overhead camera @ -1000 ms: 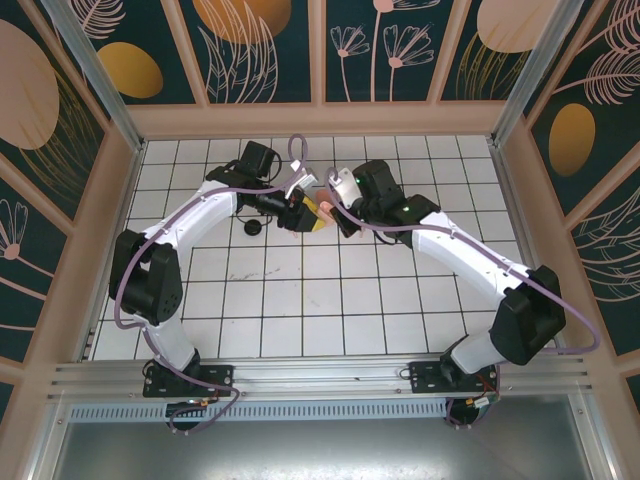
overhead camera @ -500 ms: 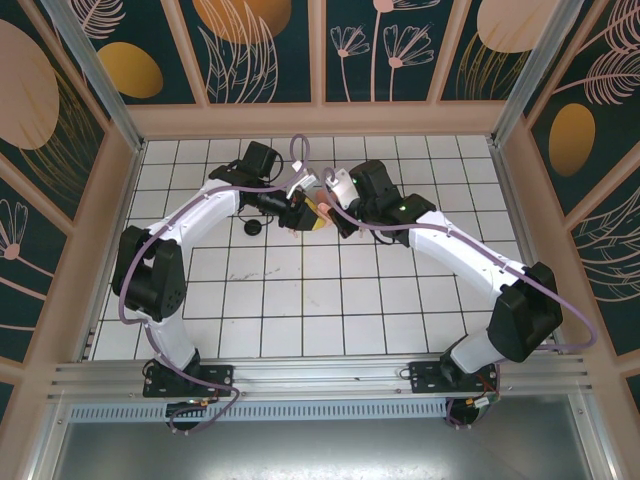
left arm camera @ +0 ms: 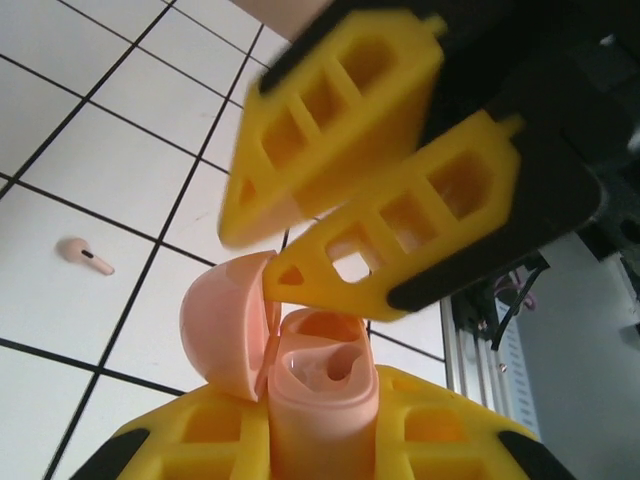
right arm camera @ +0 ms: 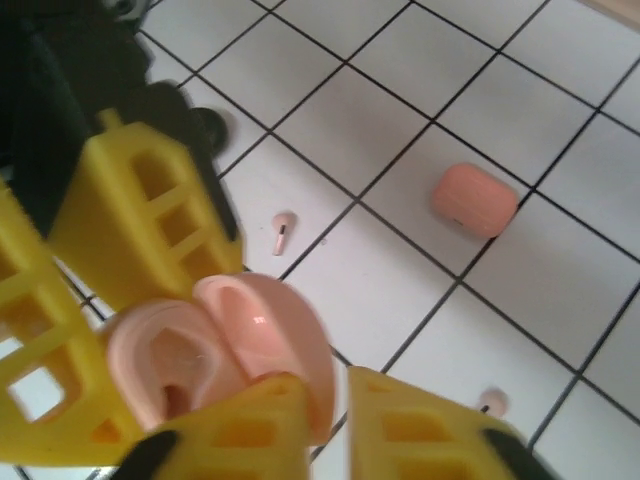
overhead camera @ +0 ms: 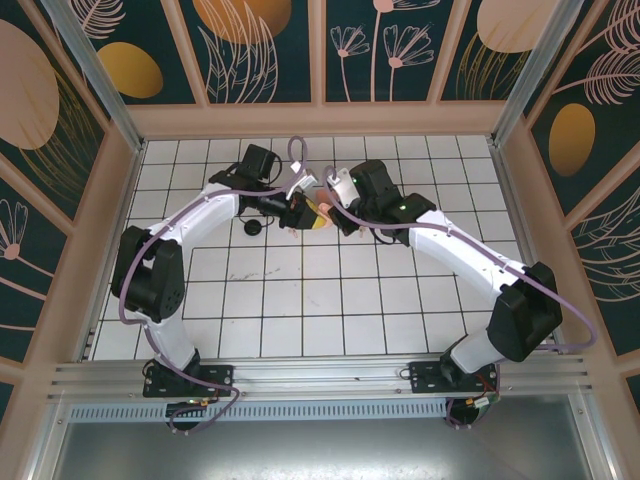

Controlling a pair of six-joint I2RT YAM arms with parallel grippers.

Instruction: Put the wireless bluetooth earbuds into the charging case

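The pale pink charging case (left arm camera: 322, 395) stands upright between the yellow fingers of my left gripper (left arm camera: 322, 425), which is shut on its body. Its lid (left arm camera: 225, 325) hangs open to the left, and the inner sockets look empty. My right gripper (right arm camera: 336, 388) hovers at the lid (right arm camera: 268, 335) with a narrow gap between its fingers and nothing in the gap; its left finger touches the lid's rim. In the top view both grippers meet over the far middle tiles (overhead camera: 314, 211). Two pale pink earbuds lie on the floor, one (right arm camera: 282, 231) to the left of the case and one (right arm camera: 490, 402) to the right.
A closed coral-salmon case (right arm camera: 474, 198) lies on a tile just behind the grippers. A small black round object (overhead camera: 254, 227) sits left of the grippers. Wooden walls (overhead camera: 320, 118) bound the white tiled floor, with free tiles towards the near edge.
My left gripper has tightened on the pink case. My right gripper, shut a second ago, has parted its fingers a little at the lid and shifted slightly left.
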